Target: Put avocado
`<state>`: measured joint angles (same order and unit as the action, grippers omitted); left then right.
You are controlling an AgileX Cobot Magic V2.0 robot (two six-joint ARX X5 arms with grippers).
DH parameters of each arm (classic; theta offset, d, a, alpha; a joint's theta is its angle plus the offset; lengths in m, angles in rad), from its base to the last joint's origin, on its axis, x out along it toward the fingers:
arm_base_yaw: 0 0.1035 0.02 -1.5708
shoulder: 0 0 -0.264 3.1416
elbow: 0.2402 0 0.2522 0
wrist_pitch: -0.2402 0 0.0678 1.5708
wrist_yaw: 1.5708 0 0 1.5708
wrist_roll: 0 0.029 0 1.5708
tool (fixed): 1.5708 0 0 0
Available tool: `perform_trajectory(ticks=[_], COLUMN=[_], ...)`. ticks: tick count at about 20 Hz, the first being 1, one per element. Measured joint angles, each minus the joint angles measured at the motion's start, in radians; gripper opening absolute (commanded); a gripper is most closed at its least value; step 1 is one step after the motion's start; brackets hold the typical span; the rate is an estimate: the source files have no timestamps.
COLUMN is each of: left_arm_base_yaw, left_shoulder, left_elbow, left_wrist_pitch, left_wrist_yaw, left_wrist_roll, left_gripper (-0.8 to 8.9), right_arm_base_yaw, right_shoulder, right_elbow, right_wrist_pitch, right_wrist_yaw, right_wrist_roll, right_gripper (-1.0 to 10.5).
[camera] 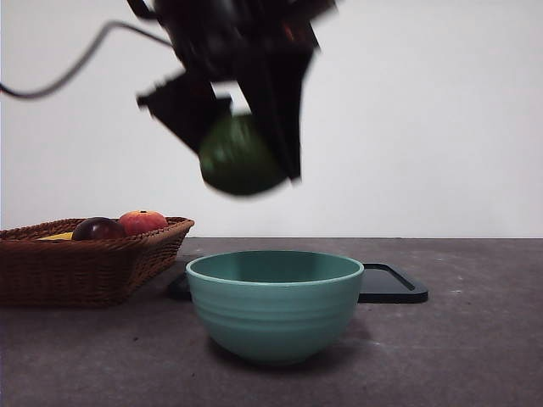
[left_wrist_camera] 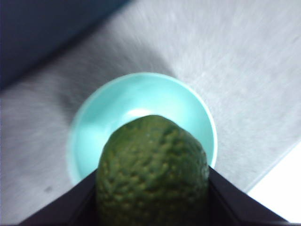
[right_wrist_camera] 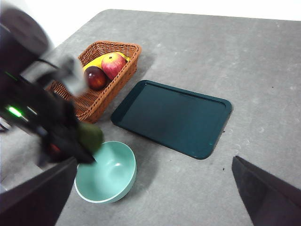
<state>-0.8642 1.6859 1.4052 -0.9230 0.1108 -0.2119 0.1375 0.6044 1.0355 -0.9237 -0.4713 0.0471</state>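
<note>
My left gripper point(camera: 242, 157) is shut on the avocado point(camera: 240, 157), a dark green, bumpy fruit, and holds it in the air above the teal bowl point(camera: 274, 303). In the left wrist view the avocado point(left_wrist_camera: 153, 172) sits between the two black jaws, with the bowl point(left_wrist_camera: 127, 108) straight below it. The right wrist view shows the left arm with the avocado point(right_wrist_camera: 90, 136) over the bowl's rim point(right_wrist_camera: 123, 181). My right gripper point(right_wrist_camera: 155, 197) is open and empty, high above the table.
A wicker basket point(camera: 85, 259) at the left holds a dark maroon fruit point(camera: 97, 228), a red-orange fruit point(camera: 142, 222) and something yellow. A dark flat tray point(camera: 394, 284) lies behind the bowl; it also shows in the right wrist view point(right_wrist_camera: 174, 117).
</note>
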Motion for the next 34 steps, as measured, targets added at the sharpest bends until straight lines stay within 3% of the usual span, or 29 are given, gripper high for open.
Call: perform_trajectory(ticks=[9,22,23,26,29,32,34], left_arm_base_yaw=[-0.019,-0.019,-0.019,-0.019,-0.019,-0.02,-0.02], left_shoulder=[0.175,0.245,0.245,0.245,0.245,0.245,0.239], left_elbow=[0.0,0.0,0.0,0.0,0.01,0.08,0.124], left_wrist_pitch=[0.075,0.082,0.083,0.08,0.052,-0.012,-0.051], left_wrist_yaw=[0.0,0.0,0.0,0.0,-0.001,-0.001,-0.001], left_wrist_roll=[0.022,0.085,0.088,0.091,0.092,0.093,0.1], left_gripper=[1.46,1.57,1.94,4.26,4.48,5.63,5.62], right_arm_base_yaw=[0.0,0.0,0.0,0.0,0.0,0.0,0.0], right_shoulder=[0.0,0.0,0.0,0.0,0.0,0.0,0.0], right_elbow=[0.0,0.0,0.0,0.0,0.0,0.0,0.0], right_wrist_pitch=[0.0,0.0,0.0,0.0,0.0,0.0,0.0], right_wrist_yaw=[0.0,-0.001,-0.001,-0.001,-0.001,-0.001,-0.001], right_wrist_roll=[0.0,0.001,0.001,0.001,0.001,0.001,0.001], right_gripper=[5.6,5.6,5.6,5.6,5.6,5.6,5.6])
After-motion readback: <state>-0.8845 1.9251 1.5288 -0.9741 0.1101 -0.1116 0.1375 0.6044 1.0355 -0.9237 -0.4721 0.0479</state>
